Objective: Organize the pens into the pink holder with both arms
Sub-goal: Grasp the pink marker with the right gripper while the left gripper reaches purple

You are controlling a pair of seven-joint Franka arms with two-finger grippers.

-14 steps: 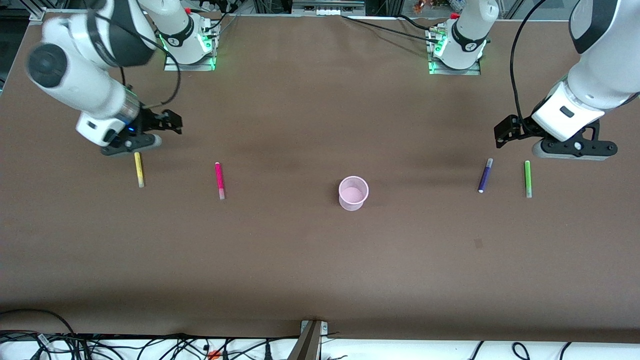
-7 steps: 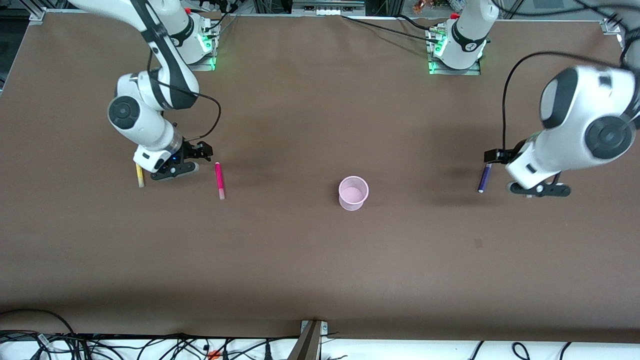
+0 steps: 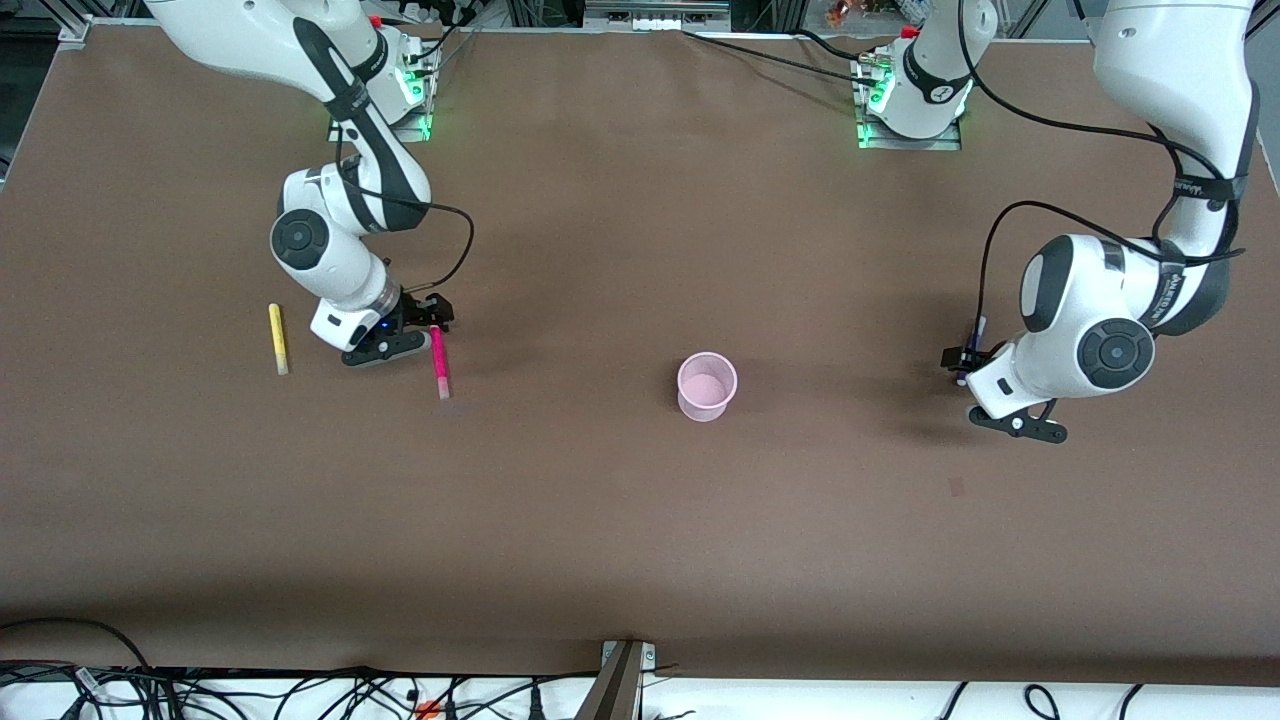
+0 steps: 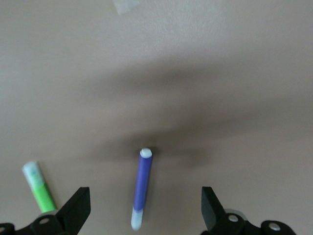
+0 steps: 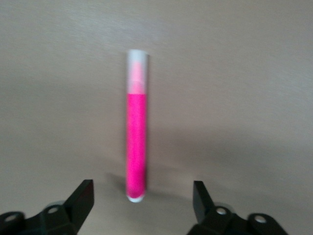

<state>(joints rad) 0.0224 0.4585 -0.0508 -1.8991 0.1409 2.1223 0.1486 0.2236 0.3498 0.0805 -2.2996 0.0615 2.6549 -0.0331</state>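
The pink holder [image 3: 707, 386] stands upright in the middle of the table. The magenta pen [image 3: 437, 360] lies toward the right arm's end, and the yellow pen [image 3: 278, 338] lies beside it, closer to that end. My right gripper [image 3: 428, 318] is low over the magenta pen's coloured end. In the right wrist view it [image 5: 143, 200] is open with the magenta pen [image 5: 136, 142] between the fingers. My left gripper [image 3: 960, 358] is open [image 4: 145, 210] over the purple pen [image 4: 142, 188], with the green pen [image 4: 39, 193] beside it. In the front view the left arm hides the green pen and part of the purple one.
The brown table [image 3: 620, 520] stretches wide around the holder. The two arm bases [image 3: 380, 90] [image 3: 910, 95] stand at the table's edge farthest from the front camera. Cables lie along the edge nearest that camera.
My right gripper swung from beside the yellow pen to over the magenta pen. My left gripper swung from near the green pen to over the purple pen. No pen has moved.
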